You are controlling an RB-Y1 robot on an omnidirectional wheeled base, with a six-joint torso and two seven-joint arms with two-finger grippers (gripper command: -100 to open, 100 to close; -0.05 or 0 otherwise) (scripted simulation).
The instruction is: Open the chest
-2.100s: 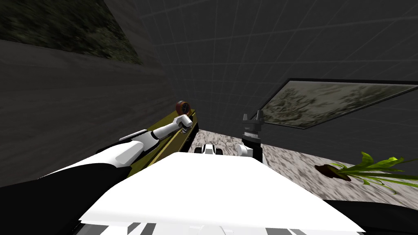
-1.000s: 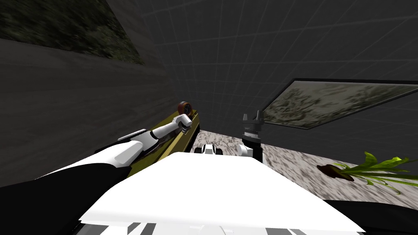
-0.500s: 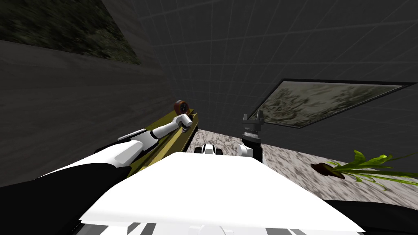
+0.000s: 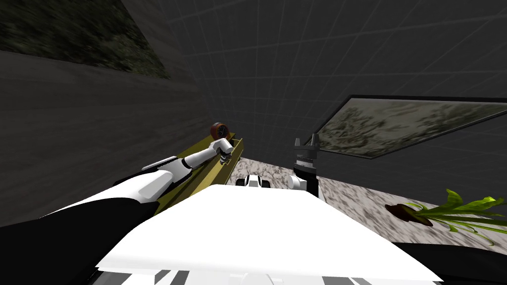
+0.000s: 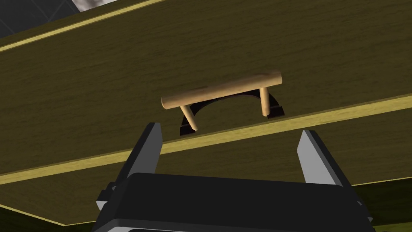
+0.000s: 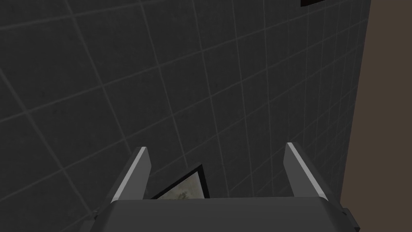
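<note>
Left wrist view shows the handle [image 5: 221, 90], a pale bar on two short posts, set on the olive-brown chest [image 5: 120, 60]. The left gripper [image 5: 230, 131] stands open just short of it, touching nothing, and the bar falls between the lines of its two fingers [image 5: 151, 141]. The handle lies slanted to the line between those fingers, so closing from here could catch one end or a post rather than the bar. I judge that such a grip would slip once the pull begins. A yellow stripe [image 5: 342, 110] runs just beside the handle, between it and the gripper. I cannot tell whether that is the drawer's seam, and a pull in the wrong direction would drag the whole chest instead of sliding the drawer out. In the head view a reddish round thing [image 4: 219, 130] stands on the chest near the handle, beyond it. The dark wall [image 4: 99, 148] runs close behind the handle's side of the chest, but the drawer slides out away from it. The mottled floor [image 4: 267, 170] on the handle's other side leaves room for the arm to draw away. The right gripper [image 4: 305, 144] is held up, open and holding nothing, well apart from the handle.
</note>
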